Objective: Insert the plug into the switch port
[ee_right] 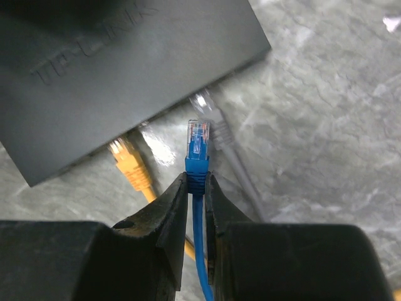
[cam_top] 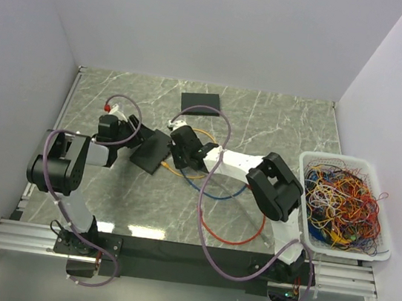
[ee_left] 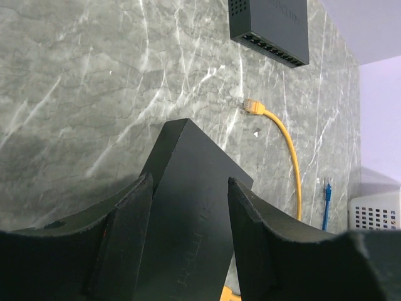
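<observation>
Top view: both arms reach toward frame centre, left gripper (cam_top: 139,138) and right gripper (cam_top: 173,150) on either side of the switch (cam_top: 150,151).
Left wrist view: fingers (ee_left: 125,226) straddle the switch, roughly half open; contact unclear.
Right wrist view alone shows the jaws nearly closed, pinching the blue plug (ee_right: 198,147) at frame centre, its tip just short of the switch's port edge.

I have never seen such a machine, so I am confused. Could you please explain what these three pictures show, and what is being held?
These are two robot arms bolted to a table. One picture looks down from above; the other two come from cameras on each wrist. The left gripper straddles a black network switch; whether it squeezes, I cannot tell. The right gripper pinches a blue cable behind its plug. A yellow cable, a second switch and a basket of wires lie there.
</observation>
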Controlling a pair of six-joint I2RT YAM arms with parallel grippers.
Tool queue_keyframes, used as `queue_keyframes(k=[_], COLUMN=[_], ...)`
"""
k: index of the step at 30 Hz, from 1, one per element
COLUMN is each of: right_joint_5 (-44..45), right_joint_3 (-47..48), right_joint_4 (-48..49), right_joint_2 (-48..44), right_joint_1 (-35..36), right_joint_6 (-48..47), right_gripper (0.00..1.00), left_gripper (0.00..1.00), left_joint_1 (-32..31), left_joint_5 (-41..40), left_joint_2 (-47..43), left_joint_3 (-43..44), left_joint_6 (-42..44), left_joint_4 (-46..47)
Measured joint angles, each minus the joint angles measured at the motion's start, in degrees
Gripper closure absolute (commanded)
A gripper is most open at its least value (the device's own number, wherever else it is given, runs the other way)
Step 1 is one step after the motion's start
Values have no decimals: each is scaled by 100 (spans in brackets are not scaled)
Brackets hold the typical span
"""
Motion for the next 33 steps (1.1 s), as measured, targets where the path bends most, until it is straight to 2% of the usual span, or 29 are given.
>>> queue_keyframes(k=[33], right_joint_5=[170], right_joint_3=[330], right_joint_4=[-251], right_joint_2=[273], right_joint_1=[210], right_joint_6=[-127], right_gripper=[100], left_gripper=[47], left_joint_1=[-199], left_joint_5=[212], left_joint_2=[570], left_joint_3=[542], left_joint_6=[236], left_joint_4=[85])
